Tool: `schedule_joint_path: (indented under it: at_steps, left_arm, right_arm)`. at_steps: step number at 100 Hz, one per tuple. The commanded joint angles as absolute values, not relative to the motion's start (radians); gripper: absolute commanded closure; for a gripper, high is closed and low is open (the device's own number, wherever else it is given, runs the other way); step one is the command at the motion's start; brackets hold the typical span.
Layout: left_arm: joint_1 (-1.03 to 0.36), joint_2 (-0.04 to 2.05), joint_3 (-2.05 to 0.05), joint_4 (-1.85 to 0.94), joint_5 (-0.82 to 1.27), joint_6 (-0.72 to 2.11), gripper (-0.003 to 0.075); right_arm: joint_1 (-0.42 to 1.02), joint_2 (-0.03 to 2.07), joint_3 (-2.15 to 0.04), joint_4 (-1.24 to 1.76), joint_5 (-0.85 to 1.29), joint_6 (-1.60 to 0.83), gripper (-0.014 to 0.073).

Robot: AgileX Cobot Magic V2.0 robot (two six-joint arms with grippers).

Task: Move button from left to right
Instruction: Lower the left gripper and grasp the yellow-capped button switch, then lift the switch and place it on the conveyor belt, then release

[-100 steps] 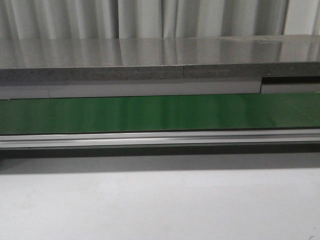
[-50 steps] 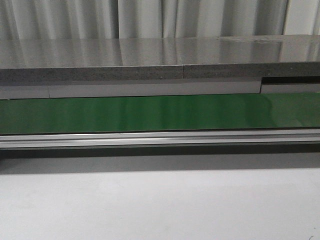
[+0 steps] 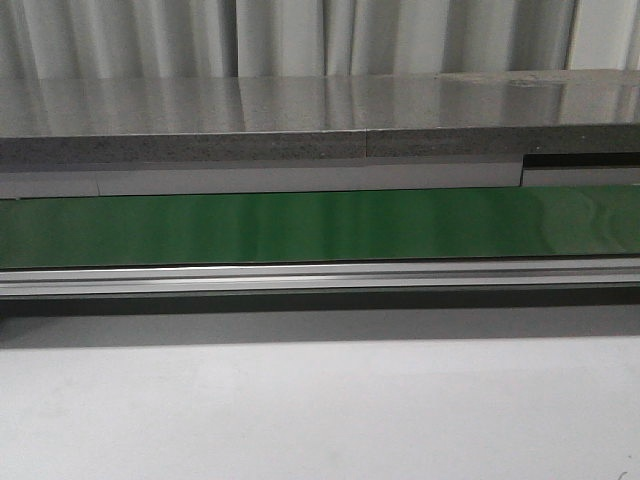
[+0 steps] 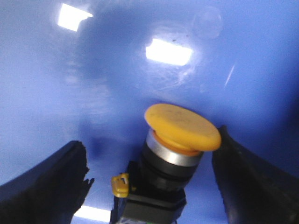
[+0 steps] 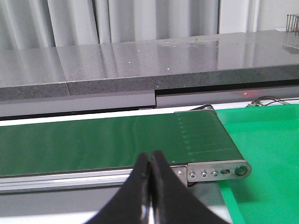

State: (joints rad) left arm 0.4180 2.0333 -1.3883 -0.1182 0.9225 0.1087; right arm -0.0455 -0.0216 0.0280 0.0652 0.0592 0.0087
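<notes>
Left wrist view carries nearly all the task detail: the left gripper stands with its jaws apart, one black finger on either side of the button, which lies between them on a glossy blue surface. The yellow-orange cap looks close to one finger, though contact cannot be told; the other finger is clear of the body. Straddling the button this way reads as the set-up for a pinch across its black body, so the grasp seems not yet made.

The front view shows neither arm nor the button, only the green conveyor belt and the grey counter behind it.

The right wrist view shows the right gripper with fingers pressed together and holding nothing, the belt's end ahead of it and a green mat beside that, likely idle until needed.
</notes>
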Motion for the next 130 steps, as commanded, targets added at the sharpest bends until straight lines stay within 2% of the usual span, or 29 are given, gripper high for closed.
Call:
schedule_joint_path:
  at_steps: [1, 13, 32, 44, 78, 112, 130]
  left_arm:
    - [0.420, 1.984, -1.416, -0.114, 0.922, 0.101, 0.0246]
    - [0.420, 1.984, -1.416, -0.106, 0.928, 0.099, 0.0349]
    - [0.420, 1.984, -1.416, -0.097, 0.930, 0.099, 0.0565]
    - [0.420, 1.984, -1.416, -0.095, 0.930, 0.099, 0.0648]
    - [0.420, 1.936, -1.422, -0.095, 0.950, 0.099, 0.0661]
    - [0.420, 1.830, -1.560, -0.130, 1.070, 0.099, 0.0661]
    - [0.369, 1.796, -1.591, -0.140, 1.107, 0.121, 0.0661]
  right_arm:
    - [-0.049, -0.002, 0.010, 0.056, -0.015, 0.000, 0.0660]
    - [-0.049, -0.002, 0.010, 0.056, -0.015, 0.000, 0.0660]
    - [-0.049, -0.002, 0.010, 0.056, -0.015, 0.000, 0.0660]
    - [-0.049, -0.002, 0.010, 0.056, -0.015, 0.000, 0.0660]
    - [-0.049, -0.002, 0.010, 0.056, -0.015, 0.000, 0.0660]
    - [-0.049, -0.002, 0.010, 0.056, -0.015, 0.000, 0.0660]
    - [-0.049, -0.002, 0.010, 0.056, -0.015, 0.000, 0.0660]
